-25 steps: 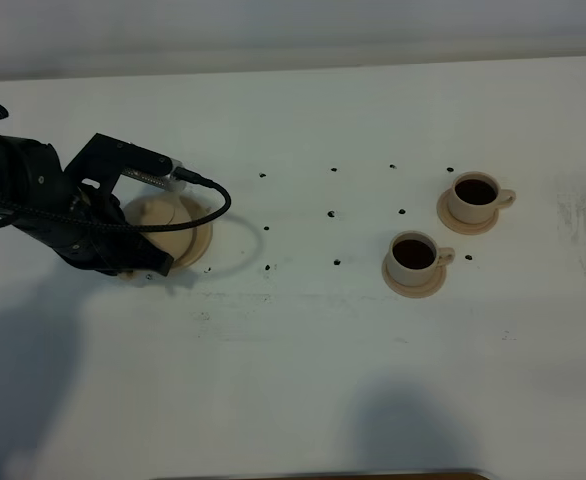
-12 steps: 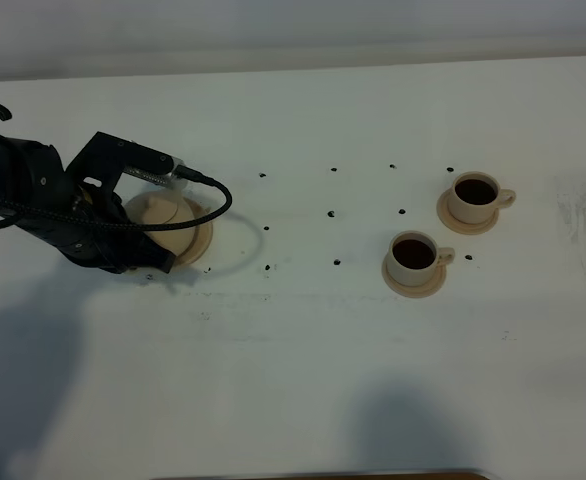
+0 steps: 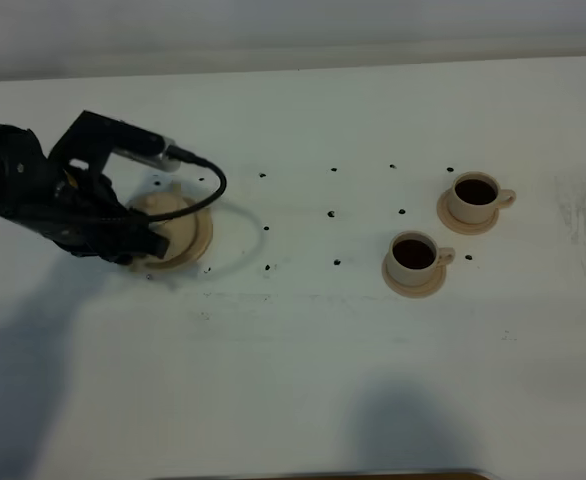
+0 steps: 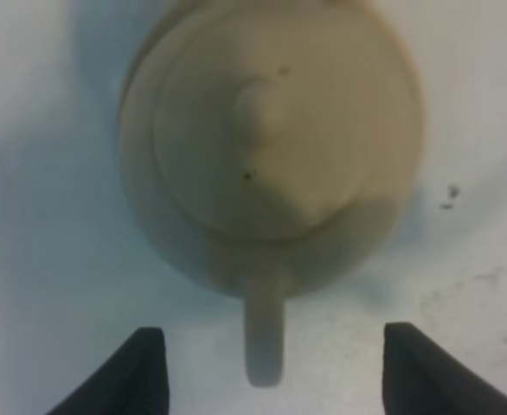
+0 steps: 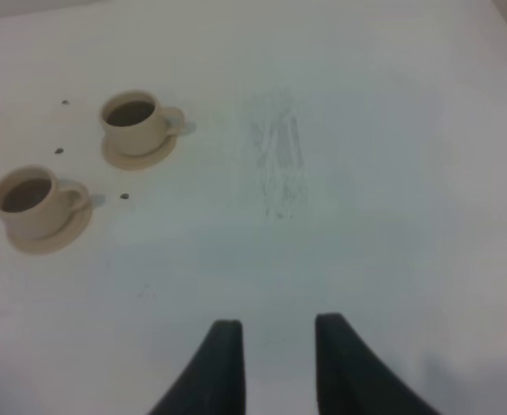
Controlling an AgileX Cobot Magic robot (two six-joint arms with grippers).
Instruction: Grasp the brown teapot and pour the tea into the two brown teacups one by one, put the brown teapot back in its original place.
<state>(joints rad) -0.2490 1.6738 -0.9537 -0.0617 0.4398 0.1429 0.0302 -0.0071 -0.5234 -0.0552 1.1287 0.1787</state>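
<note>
A: What does the left wrist camera give that the high camera does not?

B: Most of the teapot [image 4: 271,147] from above: round lid, knob in the middle, and its loop handle pointing down the frame into the gap of the left claw [image 4: 271,372]. The two dark fingertips [image 4: 141,367] stand wide apart at the bottom corners, clear of the handle on both sides. Nothing is gripped.

A: And from the high camera?

B: There the left arm [image 3: 43,195] and its black cable cover much of the teapot [image 3: 173,215], at the left of the frame. Only part of the pot and the rim of the big saucer [image 3: 201,243] under it show.

A: Where are the cups?

B: At the right of the high view, well apart from the teapot. The far cup [image 3: 475,197] sits upper right, the near cup [image 3: 414,255] lower and to its left. Each stands on its own small saucer and holds dark liquid. Dark specks dot the white table [image 3: 303,360] between them and the pot.

A: The right claw?

B: The high camera does not show it. Its own wrist view has the right claw [image 5: 275,346] at the bottom edge, fingers narrow with a slim gap, holding nothing, over bare table with faint scuff marks [image 5: 279,169]. Both cups lie in that view's upper left.
</note>
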